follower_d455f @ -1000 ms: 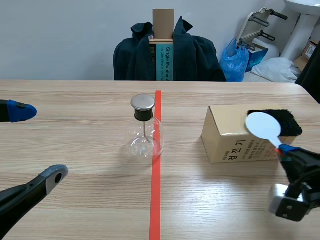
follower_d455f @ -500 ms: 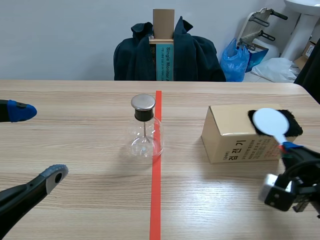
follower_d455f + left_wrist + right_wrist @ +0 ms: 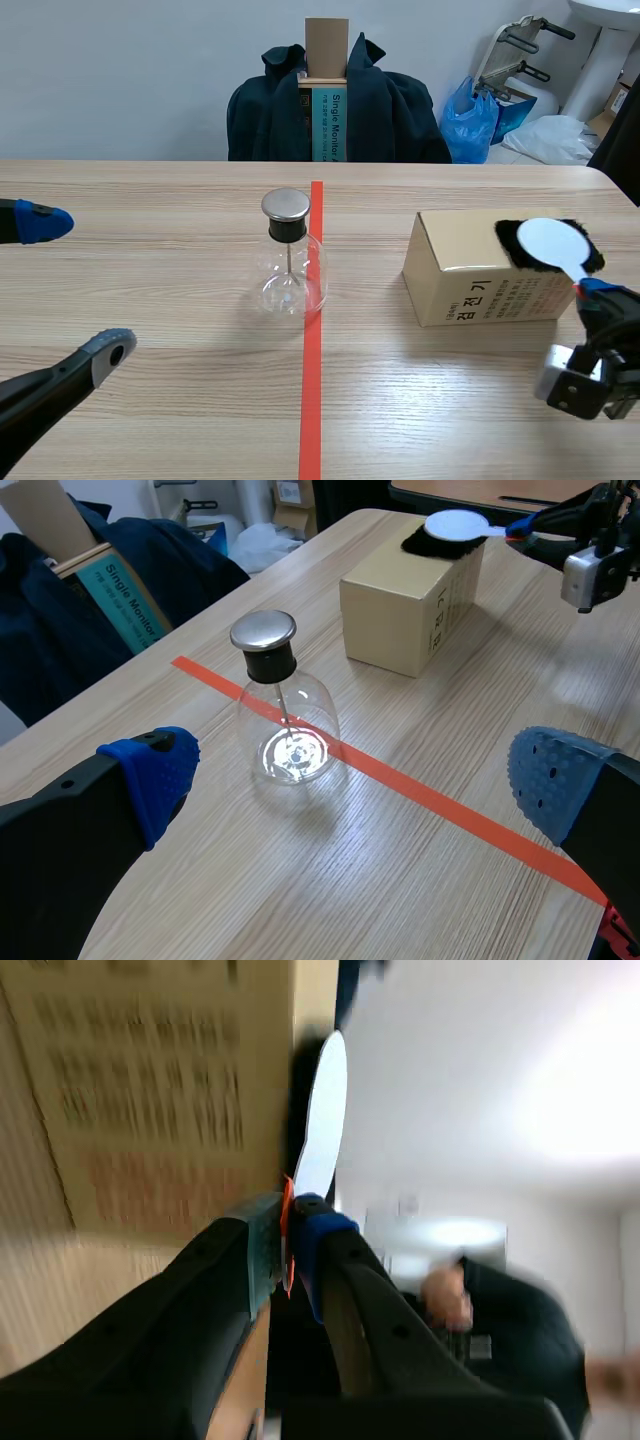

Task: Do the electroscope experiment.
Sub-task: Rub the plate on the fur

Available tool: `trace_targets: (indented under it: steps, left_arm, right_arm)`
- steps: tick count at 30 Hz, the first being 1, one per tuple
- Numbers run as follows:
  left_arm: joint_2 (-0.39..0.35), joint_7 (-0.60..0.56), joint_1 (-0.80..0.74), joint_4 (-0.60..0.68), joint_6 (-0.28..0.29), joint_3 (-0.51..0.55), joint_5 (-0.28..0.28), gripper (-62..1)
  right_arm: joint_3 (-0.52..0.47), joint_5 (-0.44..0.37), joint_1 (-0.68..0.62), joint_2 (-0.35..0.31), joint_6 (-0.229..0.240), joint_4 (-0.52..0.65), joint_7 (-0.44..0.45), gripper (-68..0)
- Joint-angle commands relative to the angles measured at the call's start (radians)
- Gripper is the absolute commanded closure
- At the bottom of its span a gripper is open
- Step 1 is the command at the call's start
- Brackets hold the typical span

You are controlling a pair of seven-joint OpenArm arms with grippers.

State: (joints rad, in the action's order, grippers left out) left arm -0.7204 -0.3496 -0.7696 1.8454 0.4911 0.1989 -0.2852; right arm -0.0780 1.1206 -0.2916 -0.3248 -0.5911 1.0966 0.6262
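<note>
Surface point(image 3: 150, 300): light wood grain. One orange-red tape line point(image 3: 312, 380) crosses its middle from 6 o'clock to 12 o'clock.

Beyond the far edge, at 12 o'clock: a dark jacket point(image 3: 400, 110) bunched around an upright carton point(image 3: 327, 50), which is brown above with a teal printed face below.

At 1 o'clock, just beside the jacket: a blue plastic bag point(image 3: 470, 120). A grey tubular frame point(image 3: 515, 50) stands behind it.

At 2 o'clock: a white bag point(image 3: 560, 138) and a white pedestal point(image 3: 598, 60).

Backdrop: a plain pale wall point(image 3: 120, 70).

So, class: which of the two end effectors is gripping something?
The right end effector, shut on the white paddle by its handle; the left end effector stands open, holding nothing.
</note>
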Motion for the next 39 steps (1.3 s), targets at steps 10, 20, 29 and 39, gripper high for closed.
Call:
trace_targets:
  steps: [10, 20, 29, 39]
  left_arm:
    - [0.008, -0.017, 0.002, 0.006, -0.002, -0.007, -0.01, -62.3]
    - [0.008, -0.017, 0.002, 0.006, -0.002, -0.007, -0.01, -62.3]
    - [0.008, -0.017, 0.002, 0.006, -0.002, -0.007, -0.01, -62.3]
    - [0.008, -0.017, 0.002, 0.006, -0.002, -0.007, -0.01, -62.3]
  right_arm:
    - [0.013, 0.002, 0.009, -0.001, 0.002, 0.008, 0.007, -0.7]
    - [0.014, -0.003, 0.007, -0.003, 0.011, 0.008, -0.011, -0.7]
    - [0.012, 0.013, 0.009, 0.006, -0.004, 0.008, -0.145, -0.7]
    - [0.014, 0.03, 0.009, 0.012, 0.001, 0.008, -0.187, -0.7]
